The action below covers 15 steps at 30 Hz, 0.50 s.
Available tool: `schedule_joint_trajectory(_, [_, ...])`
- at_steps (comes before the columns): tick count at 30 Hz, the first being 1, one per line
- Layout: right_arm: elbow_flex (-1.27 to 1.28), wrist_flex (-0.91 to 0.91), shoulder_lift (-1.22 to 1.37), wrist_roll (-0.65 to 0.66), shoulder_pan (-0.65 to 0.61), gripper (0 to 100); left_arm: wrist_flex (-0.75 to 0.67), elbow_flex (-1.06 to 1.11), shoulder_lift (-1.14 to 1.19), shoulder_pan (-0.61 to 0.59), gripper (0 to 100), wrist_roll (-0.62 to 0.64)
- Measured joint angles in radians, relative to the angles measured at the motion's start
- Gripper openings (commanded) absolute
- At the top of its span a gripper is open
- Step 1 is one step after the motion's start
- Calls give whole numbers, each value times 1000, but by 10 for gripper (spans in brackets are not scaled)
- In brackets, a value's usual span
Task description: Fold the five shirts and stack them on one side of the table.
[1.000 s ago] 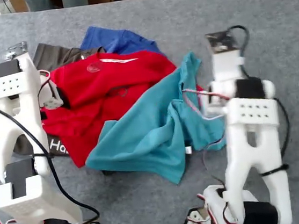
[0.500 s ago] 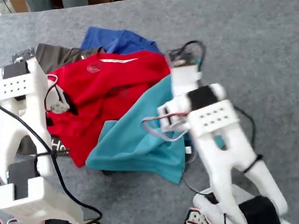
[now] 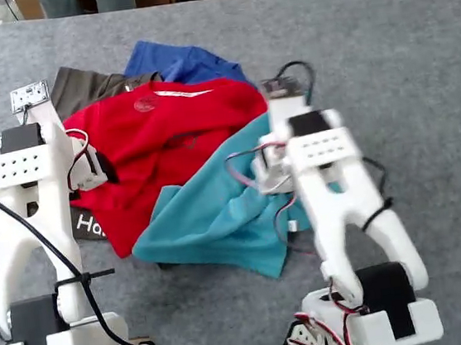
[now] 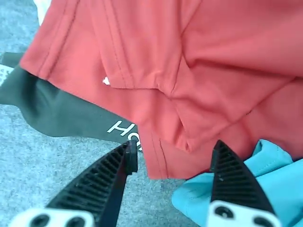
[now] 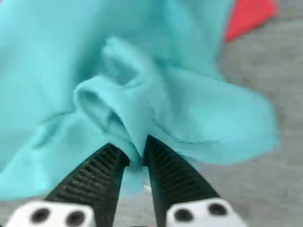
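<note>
The left gripper (image 4: 174, 152) hangs over the clothes, its two black ribbed fingers (image 4: 109, 175) spread wide. Counting clock hours from the gripper, a creased red shirt (image 4: 189, 61) spreads from ten to two o'clock, and its hem corner reaches between the fingertips. At nine to ten o'clock a dark shirt (image 4: 61, 116) with white lettering pokes out from under the red one. A teal shirt (image 4: 201, 201) lies at four to five o'clock, against the red hem. Grey table cover (image 4: 33, 175) shows at eight o'clock.

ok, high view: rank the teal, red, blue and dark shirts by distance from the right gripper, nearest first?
1. teal shirt: a fold is pinched in the right gripper.
2. red shirt: right beside it, toward the left arm.
3. blue shirt: at the pile's far end.
4. dark shirt: at the pile's far left.
</note>
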Motion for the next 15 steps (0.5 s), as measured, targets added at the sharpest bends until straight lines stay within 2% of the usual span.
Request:
schedule_joint_trajectory(8, [-86,0,-109,236,450,13,-75,2,0,0,266,0])
schedule_joint_trajectory(12, [-91,-89,-121,275,641,13,-109,2,0,51,267,0])
schedule_joint_trajectory(15, [-91,-175,-121,276,713,13,-115,-11,8,123,268,0])
